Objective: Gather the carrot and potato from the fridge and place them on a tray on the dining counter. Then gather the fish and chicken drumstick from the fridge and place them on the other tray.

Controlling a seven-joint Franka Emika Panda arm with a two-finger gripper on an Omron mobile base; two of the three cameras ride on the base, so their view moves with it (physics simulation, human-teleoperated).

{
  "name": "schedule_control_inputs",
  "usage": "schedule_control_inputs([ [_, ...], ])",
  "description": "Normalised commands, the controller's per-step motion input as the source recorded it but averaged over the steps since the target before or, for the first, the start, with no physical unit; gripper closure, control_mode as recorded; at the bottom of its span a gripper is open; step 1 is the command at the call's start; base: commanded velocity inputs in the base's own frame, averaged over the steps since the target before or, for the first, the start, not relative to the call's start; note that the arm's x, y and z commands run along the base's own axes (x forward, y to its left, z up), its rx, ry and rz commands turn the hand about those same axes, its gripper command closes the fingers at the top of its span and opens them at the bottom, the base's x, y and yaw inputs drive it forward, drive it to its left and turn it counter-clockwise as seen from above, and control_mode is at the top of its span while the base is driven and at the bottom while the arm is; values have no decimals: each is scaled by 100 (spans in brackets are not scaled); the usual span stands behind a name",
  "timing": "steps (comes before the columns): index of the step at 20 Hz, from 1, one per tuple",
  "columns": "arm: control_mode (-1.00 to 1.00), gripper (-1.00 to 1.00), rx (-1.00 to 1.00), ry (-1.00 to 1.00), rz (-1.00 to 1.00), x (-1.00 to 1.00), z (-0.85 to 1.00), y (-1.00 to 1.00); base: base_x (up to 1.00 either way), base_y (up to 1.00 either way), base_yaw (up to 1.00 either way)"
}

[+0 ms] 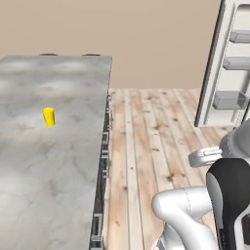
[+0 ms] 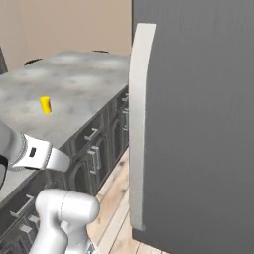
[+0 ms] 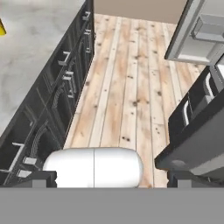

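Fridge (image 1: 229,63) is being shown at the right of the left base view, its pale door swung open and the grey door shelves being seen from the side. In the hand view, the gripper (image 3: 113,180) is being held high over the floor, with its two dark fingertips (image 3: 40,178) spread wide apart and nothing being gripped between them. Below them, a plank floor (image 3: 127,87) of light, knotted wood is being shown running away between two banks of dark units. On one side, dark drawer fronts (image 3: 65,87) with slim metal bar handles are being seen under a counter (image 3: 26,52). On the other, dark drawers (image 3: 197,127) are being seen, with the open fridge door (image 3: 197,30) beyond them.

In the right base view, the fridge door (image 2: 198,124) is being seen close up as a flat, matt grey slab with a long, paler curved handle. The counter (image 1: 49,161) is being shown as a long rectangular top of mottled grey stone. A small yellow cylinder (image 1: 48,116) is being seen standing upright on it, well apart from the fridge. Farthest off, a plain beige wall (image 1: 146,39) is being shown.
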Motion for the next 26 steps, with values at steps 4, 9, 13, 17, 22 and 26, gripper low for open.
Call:
schedule_control_inputs([
  [4, 100, -100, 0, 0, 0, 0, 0, 0, 68, -13, -8],
  [9, 100, -100, 0, 0, 0, 0, 0, 0, 56, 0, -28],
  [13, 100, -100, 0, 0, 0, 0, 0, 0, 10, 0, -4],
  [17, 100, -100, 0, 0, 0, 0, 0, 0, 25, 0, -29],
  [22, 100, -100, 0, 0, 0, 0, 0, 0, 24, 0, -26],
  [26, 100, -100, 0, 0, 0, 0, 0, 0, 36, 13, -17],
])
